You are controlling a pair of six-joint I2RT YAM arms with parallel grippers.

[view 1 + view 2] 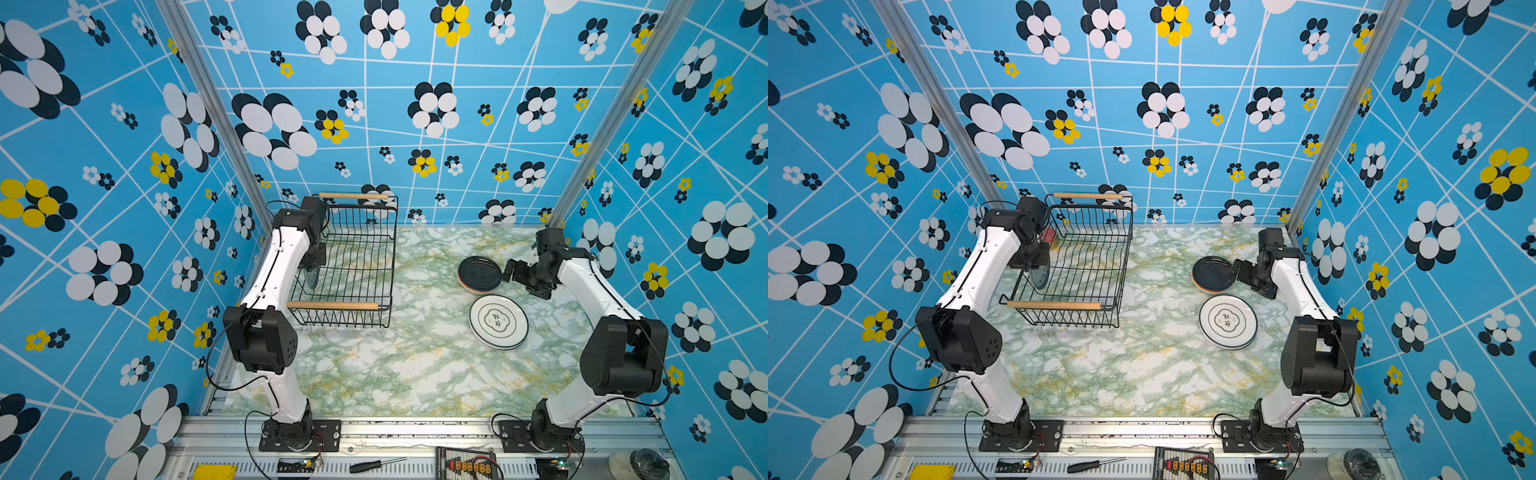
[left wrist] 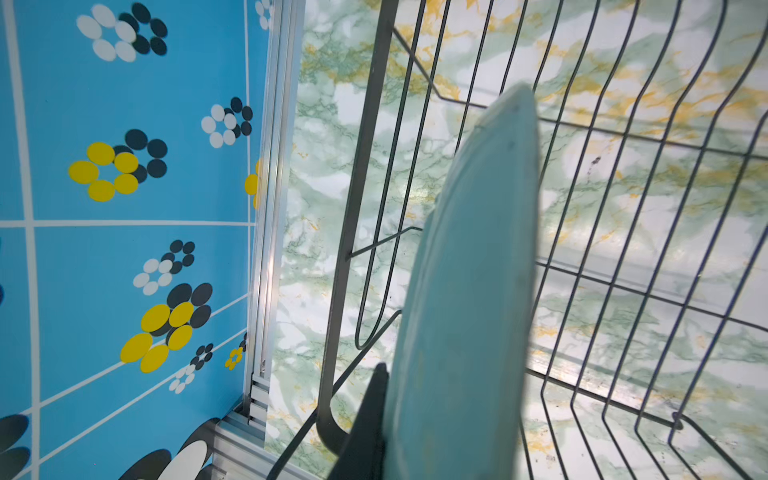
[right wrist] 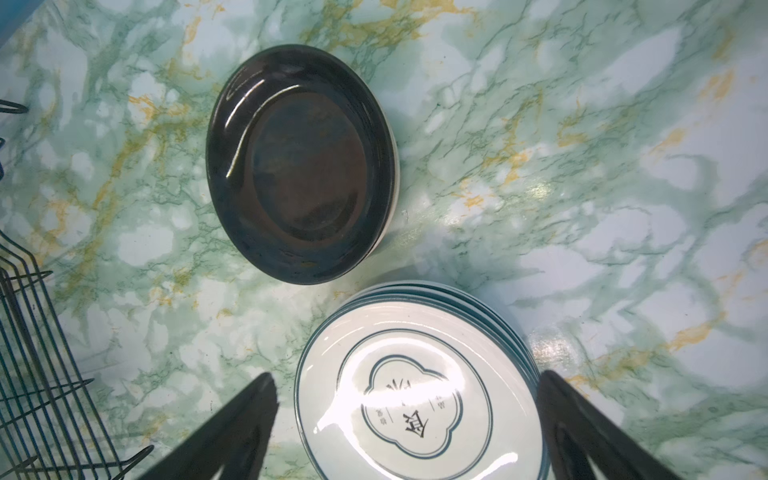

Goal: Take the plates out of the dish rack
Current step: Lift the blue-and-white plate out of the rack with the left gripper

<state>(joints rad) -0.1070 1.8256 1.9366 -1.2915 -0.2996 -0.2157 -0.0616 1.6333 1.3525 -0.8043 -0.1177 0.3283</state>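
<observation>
The black wire dish rack (image 1: 332, 306) (image 1: 1054, 306) stands at the back left of the marble table. A teal plate (image 1: 311, 277) (image 1: 1040, 277) (image 2: 469, 291) stands on edge at the rack's left side. My left gripper (image 1: 312, 262) is shut on its rim; one black finger (image 2: 370, 415) shows, the other is hidden behind the plate. On the right lie a stack topped by a black plate (image 1: 480, 274) (image 3: 299, 166) and a stack of white plates (image 1: 498, 322) (image 3: 415, 395). My right gripper (image 1: 509, 272) (image 3: 407, 378) hangs open above the white stack, holding nothing.
A red plate stands at the rack's far left corner. The blue patterned wall (image 2: 124, 208) runs close along the rack's left side. A screwdriver (image 1: 376, 464), a yellow block (image 1: 214, 471) and a board (image 1: 467, 463) lie on the front rail.
</observation>
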